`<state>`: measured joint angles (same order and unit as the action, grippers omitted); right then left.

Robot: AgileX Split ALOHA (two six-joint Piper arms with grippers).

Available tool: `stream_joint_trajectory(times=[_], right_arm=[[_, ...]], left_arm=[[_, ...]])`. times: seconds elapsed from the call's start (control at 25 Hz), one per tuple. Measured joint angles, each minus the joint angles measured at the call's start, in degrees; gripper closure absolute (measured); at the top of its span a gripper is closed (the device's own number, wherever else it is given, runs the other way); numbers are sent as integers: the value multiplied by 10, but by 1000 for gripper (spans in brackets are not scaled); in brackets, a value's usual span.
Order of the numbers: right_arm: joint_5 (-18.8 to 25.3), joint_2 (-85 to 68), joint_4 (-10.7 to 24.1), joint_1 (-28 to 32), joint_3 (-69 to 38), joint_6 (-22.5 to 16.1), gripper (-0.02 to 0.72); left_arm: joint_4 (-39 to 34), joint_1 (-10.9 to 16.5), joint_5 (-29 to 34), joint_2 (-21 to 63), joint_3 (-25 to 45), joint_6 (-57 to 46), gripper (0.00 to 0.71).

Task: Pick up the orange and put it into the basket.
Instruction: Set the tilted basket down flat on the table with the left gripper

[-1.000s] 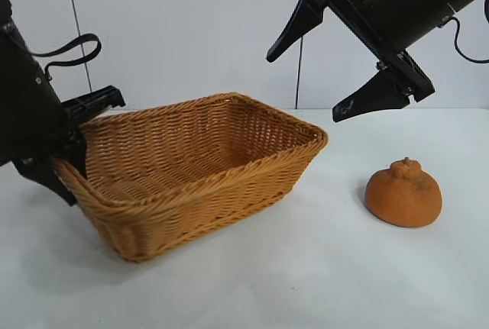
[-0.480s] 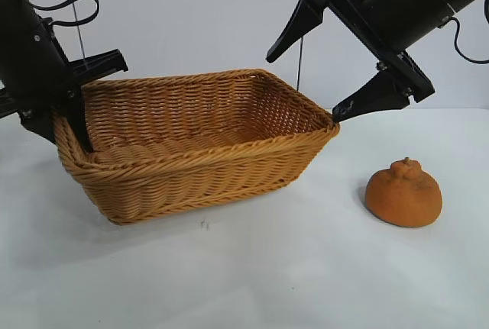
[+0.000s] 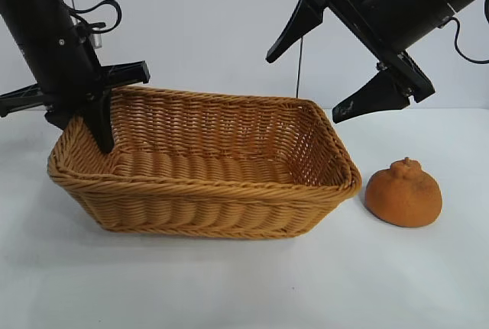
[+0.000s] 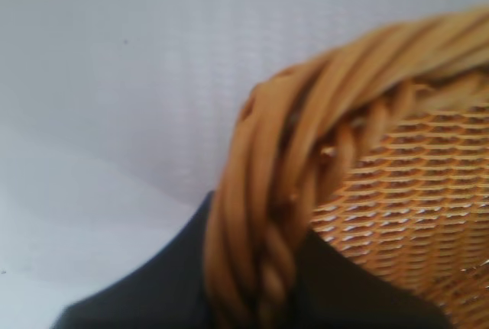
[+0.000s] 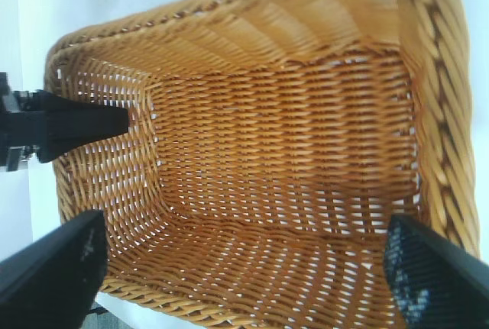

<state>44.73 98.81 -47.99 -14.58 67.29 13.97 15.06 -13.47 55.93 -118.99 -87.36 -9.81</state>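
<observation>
The orange (image 3: 403, 193) sits on the white table at the right, just beside the basket's right end, untouched. The tan wicker basket (image 3: 206, 184) hangs just above the table, its long side facing the exterior camera. My left gripper (image 3: 95, 115) is shut on the basket's braided rim at its back-left corner; that rim (image 4: 267, 214) fills the left wrist view between the dark fingers. My right gripper (image 3: 309, 85) hangs wide open and empty, high above the basket's right end. The right wrist view looks down into the empty basket (image 5: 283, 161).
The white table (image 3: 252, 283) runs in front of the basket and around the orange. A pale wall stands behind. The left gripper's finger (image 5: 72, 127) shows inside the basket wall in the right wrist view.
My left gripper has risen and moved right, swinging the basket round so its right end now is close beside the orange. The right arm and the orange have not moved.
</observation>
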Motion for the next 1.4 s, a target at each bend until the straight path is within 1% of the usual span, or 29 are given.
stream_joint_trajectory(times=[0.4,0.48,0.52,0.6,0.68,0.72,0.76,0.84,0.96,1.08,1.16,1.4], right_arm=[[0,0,0,0,0,0,29],[0,0,0,0,0,0,29],[0,0,0,0,0,0,29],[0,0,0,0,0,0,29],[0,0,0,0,0,0,29],[0,0,0,0,0,0,29],[0,0,0,0,0,0,29],[0,0,0,0,0,0,29],[0,0,0,0,0,0,29],[0,0,0,0,0,0,29],[0,0,0,0,0,0,29],[0,0,1,0,0,0,29]], left_arm=[[5,0,-17,-35,0,6,618],[5,0,-18,-36,0,6,602],[6,0,-18,-36,0,6,564],[7,0,-18,-36,0,6,434],[10,0,-17,-36,0,6,248],[10,0,-15,-36,0,6,183],[11,0,-13,-36,0,6,126],[11,0,-5,-36,-1,6,70],[11,0,17,-35,-9,7,44],[8,0,39,-17,-26,17,37],[-9,0,55,1,-46,21,35],[-134,2,125,23,-113,23,35]])
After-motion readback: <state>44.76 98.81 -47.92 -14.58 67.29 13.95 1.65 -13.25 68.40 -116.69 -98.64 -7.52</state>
